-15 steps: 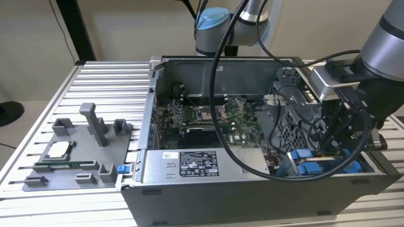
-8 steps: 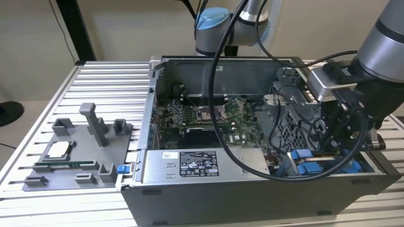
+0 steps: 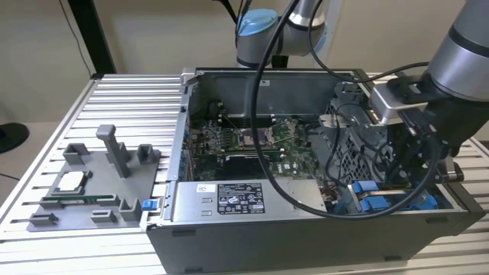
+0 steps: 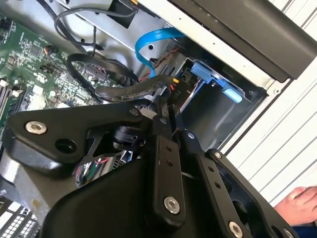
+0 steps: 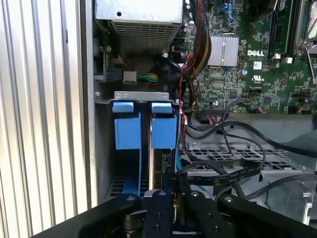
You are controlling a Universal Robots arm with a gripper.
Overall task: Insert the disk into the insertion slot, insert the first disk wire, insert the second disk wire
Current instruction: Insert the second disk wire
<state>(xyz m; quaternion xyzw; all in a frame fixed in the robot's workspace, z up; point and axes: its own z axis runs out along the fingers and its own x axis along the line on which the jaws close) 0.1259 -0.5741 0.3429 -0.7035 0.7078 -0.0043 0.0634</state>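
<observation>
My gripper (image 4: 167, 106) is deep in the open computer case, shut on the black connector of a flat black disk wire (image 4: 124, 91). In the first wrist view the gripper (image 5: 173, 193) holds that wire (image 5: 218, 176) just over the insertion slot (image 5: 143, 95), where two blue carrier ends (image 5: 164, 133) stand side by side. The disk's body is hidden behind them. A blue tab (image 4: 213, 77) of the slot lies just beyond the connector. In the exterior view the slot (image 3: 382, 197) is at the case's near corner on the exterior view's right, under the arm's wrist (image 3: 428, 114).
A light blue cable (image 4: 153, 39) loops above the slot. The green motherboard (image 3: 252, 143) and the grey power-supply box (image 3: 237, 200) fill the case. A grey fixture tray (image 3: 91, 183) sits on the ribbed table. A person's hand (image 4: 297, 201) shows at the table's edge.
</observation>
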